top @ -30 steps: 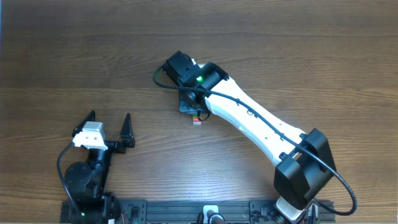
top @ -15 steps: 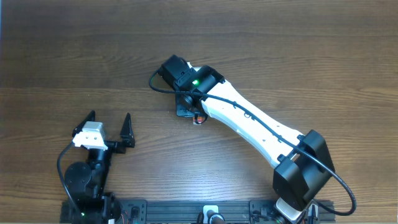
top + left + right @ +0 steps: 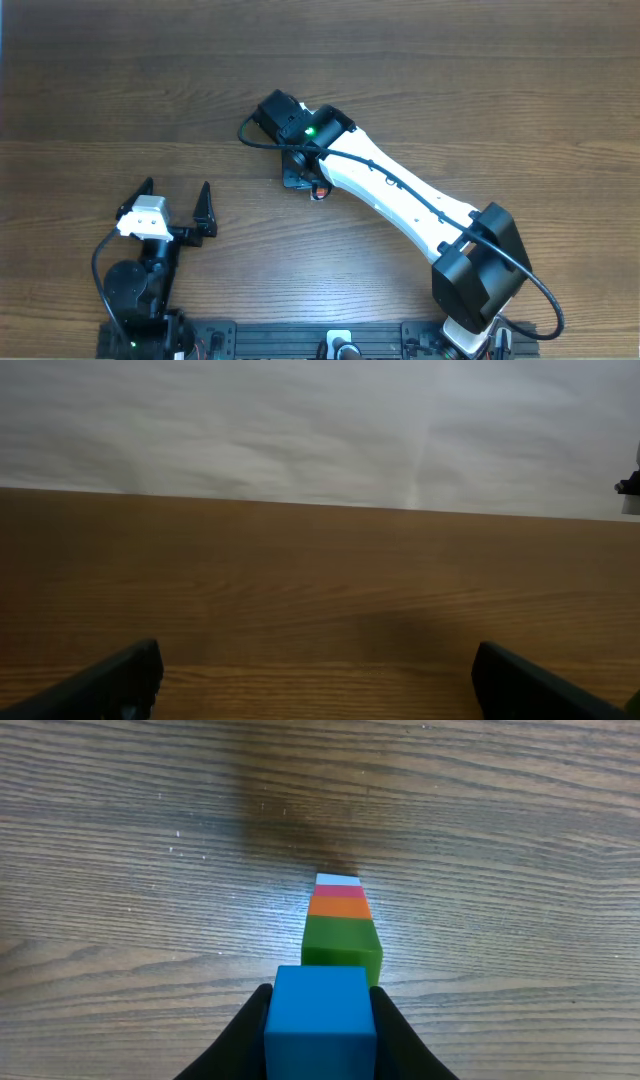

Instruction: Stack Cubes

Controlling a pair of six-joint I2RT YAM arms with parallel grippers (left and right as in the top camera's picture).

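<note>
Little blue plastic cube (image 3: 320,1020) is pinched in my right end effector (image 3: 320,1038), hanging just short of the tower on the wood-grain worktop (image 3: 120,840). That's green cube (image 3: 341,942) on top, then orange cube (image 3: 339,906), pink cube (image 3: 337,891) and white cube (image 3: 337,879) under it, as I read it. I'd line up with the green face, lower slowly and let go only on contact. Left end effector (image 3: 177,195) sits spread wide, well apart.

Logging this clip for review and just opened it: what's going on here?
The right gripper is shut on a blue cube, holding it close to what looks like a stack of cubes on the wooden table: a green cube nearest, then orange, pink and white. Whether blue touches green can't be told. The left gripper rests open near its base, holding nothing.
</note>
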